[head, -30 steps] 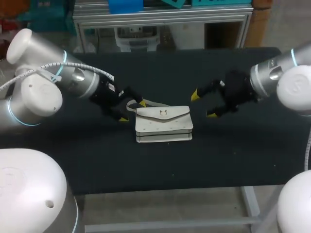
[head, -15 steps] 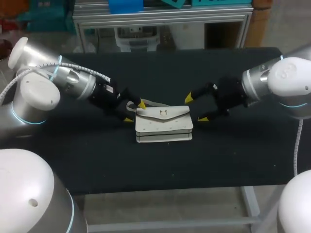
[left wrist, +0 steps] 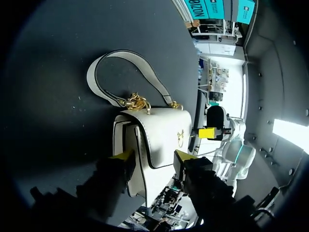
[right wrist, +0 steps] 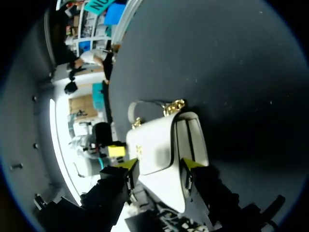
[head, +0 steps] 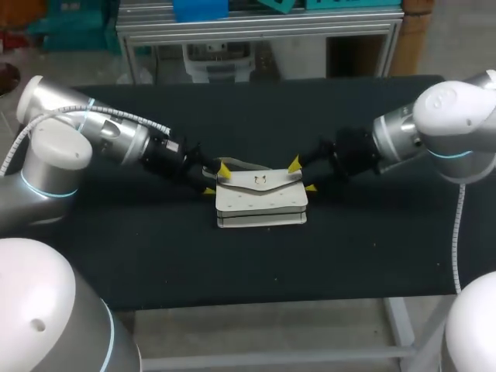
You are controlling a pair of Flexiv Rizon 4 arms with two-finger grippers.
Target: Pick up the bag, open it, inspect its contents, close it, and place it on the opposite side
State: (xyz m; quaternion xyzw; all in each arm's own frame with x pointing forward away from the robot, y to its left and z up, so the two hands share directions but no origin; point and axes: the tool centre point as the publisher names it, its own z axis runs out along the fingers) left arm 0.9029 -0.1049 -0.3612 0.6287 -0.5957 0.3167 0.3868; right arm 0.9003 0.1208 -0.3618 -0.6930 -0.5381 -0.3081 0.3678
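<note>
Seen from above, the white bag lay flat in the middle of the black counter with its flap down. The left pincer stood at its left end and the right pincer at its right end, both spread wide.

The left wrist view showed the bag's end between that pincer's 2 parted fingers, holding nothing. The strap looped on the counter beyond.

The right wrist view showed that pincer likewise agape around the other end.

Left arm and right arm: silver-white rounded shells, blue-lit joint rings, black wrists; white cable at upper left.
</note>
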